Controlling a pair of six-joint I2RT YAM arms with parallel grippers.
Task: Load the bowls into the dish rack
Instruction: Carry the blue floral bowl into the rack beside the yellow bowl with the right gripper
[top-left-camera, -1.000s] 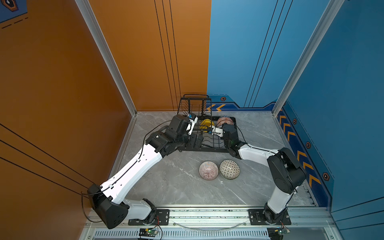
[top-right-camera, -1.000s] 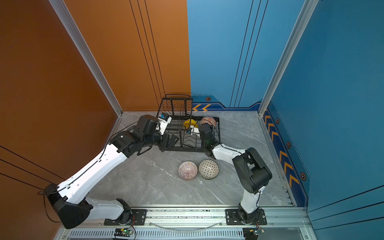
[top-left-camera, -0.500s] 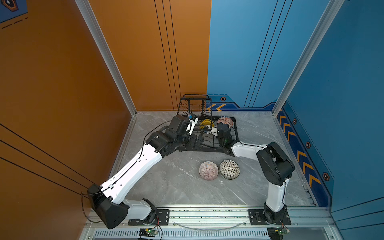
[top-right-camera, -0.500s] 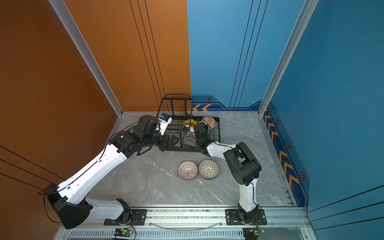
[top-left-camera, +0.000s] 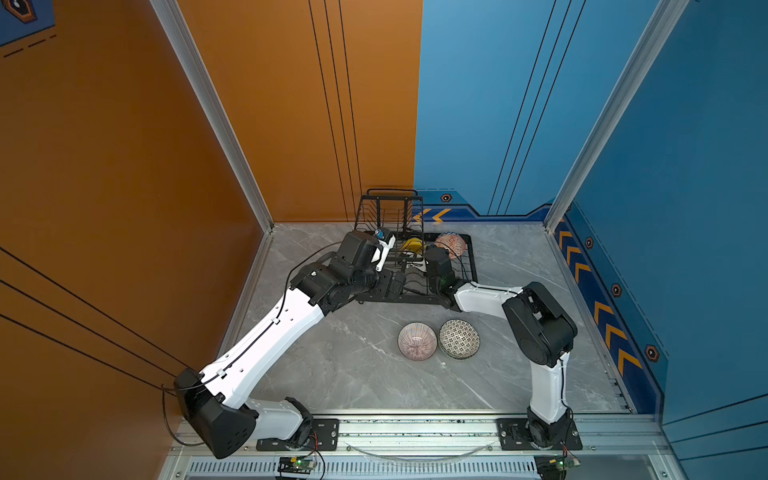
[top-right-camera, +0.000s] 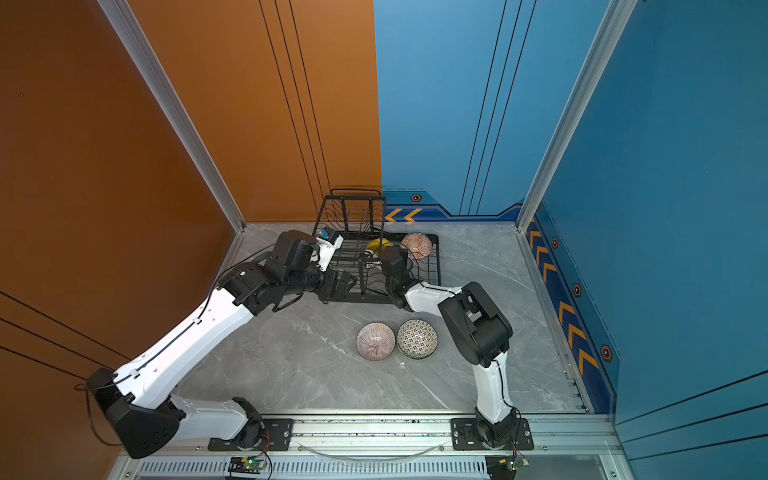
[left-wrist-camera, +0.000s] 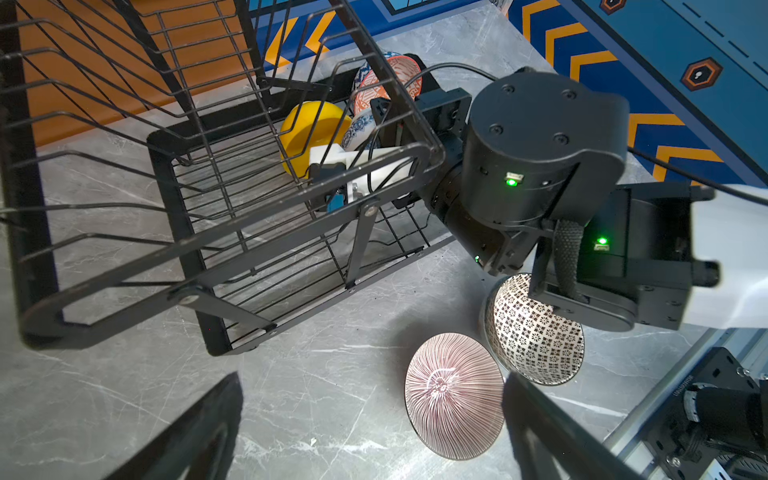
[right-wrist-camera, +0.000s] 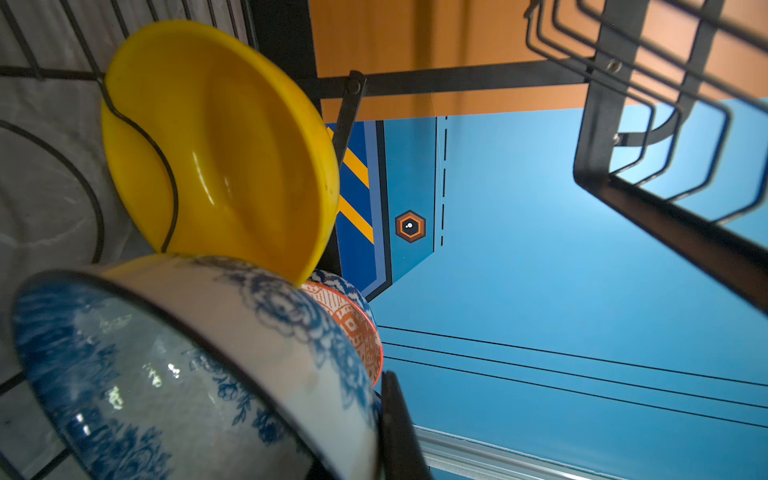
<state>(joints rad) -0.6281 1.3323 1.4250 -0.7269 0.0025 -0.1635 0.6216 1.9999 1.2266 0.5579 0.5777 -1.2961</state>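
Just blue-white bowl (right-wrist-camera: 166, 374) in right hand (left-wrist-camera: 345, 160)

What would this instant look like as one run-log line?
right gripper: shut on blue floral bowl in dish rack | left gripper: open, empty | pink bowl, black-white bowl: on table

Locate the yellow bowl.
In a top view the yellow bowl stands on edge inside the dish rack, left of the orange-white bowl and beside the blue floral bowl.

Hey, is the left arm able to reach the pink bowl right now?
Likely yes: the left gripper is open and empty, and the pink bowl lies uncovered on the table near it.
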